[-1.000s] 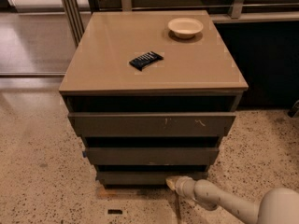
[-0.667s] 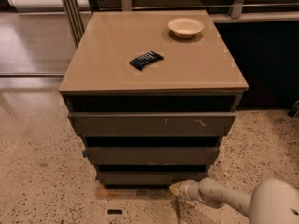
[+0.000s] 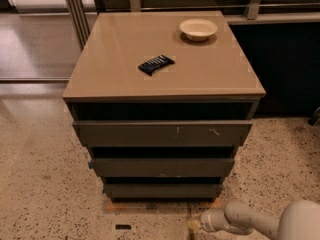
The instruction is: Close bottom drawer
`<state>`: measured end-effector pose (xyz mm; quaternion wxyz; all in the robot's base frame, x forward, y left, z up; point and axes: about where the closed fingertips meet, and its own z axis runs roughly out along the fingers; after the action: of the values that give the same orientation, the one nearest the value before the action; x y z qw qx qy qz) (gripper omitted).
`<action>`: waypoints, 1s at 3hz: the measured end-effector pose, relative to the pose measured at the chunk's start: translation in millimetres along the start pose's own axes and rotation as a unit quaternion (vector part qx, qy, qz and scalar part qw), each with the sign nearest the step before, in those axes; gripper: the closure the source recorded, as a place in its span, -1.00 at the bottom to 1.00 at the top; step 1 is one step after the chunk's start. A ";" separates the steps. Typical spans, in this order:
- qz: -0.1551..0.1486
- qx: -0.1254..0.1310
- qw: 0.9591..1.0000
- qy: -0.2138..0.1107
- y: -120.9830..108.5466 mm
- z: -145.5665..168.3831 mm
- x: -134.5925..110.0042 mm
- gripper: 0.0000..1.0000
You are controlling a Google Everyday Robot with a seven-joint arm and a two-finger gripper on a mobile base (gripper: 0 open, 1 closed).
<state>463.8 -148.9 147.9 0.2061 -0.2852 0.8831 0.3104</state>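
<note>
Grey-brown bottom drawer (image 3: 162, 190) lowest of three, seemingly ajar. Gripper (image 3: 194, 226) near the floor (image 3: 45, 184) before it, not touching; spread or pressed together, cannot tell. Backing-away step; next, fingers wide, clear of the drawer.

Dim warm light, sheen on cabinet top (image 3: 120, 39); end effector (image 3: 196, 226) bottom right.

Speckled terrazzo floor (image 3: 40, 184), tan-topped cabinet (image 3: 115, 79) at centre, metal posts (image 3: 75, 9) behind left, dark panel (image 3: 290, 69) at right
</note>
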 end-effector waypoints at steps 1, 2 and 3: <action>-0.001 0.000 1.000 0.000 0.5 0.7 -0.4 0.18; -0.001 -0.001 1.000 0.000 0.5 0.8 -0.4 -0.29; -0.001 -0.001 1.000 0.000 0.5 0.8 -0.4 -0.75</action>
<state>463.9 -147.9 147.7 0.2058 -0.2858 0.8828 0.3107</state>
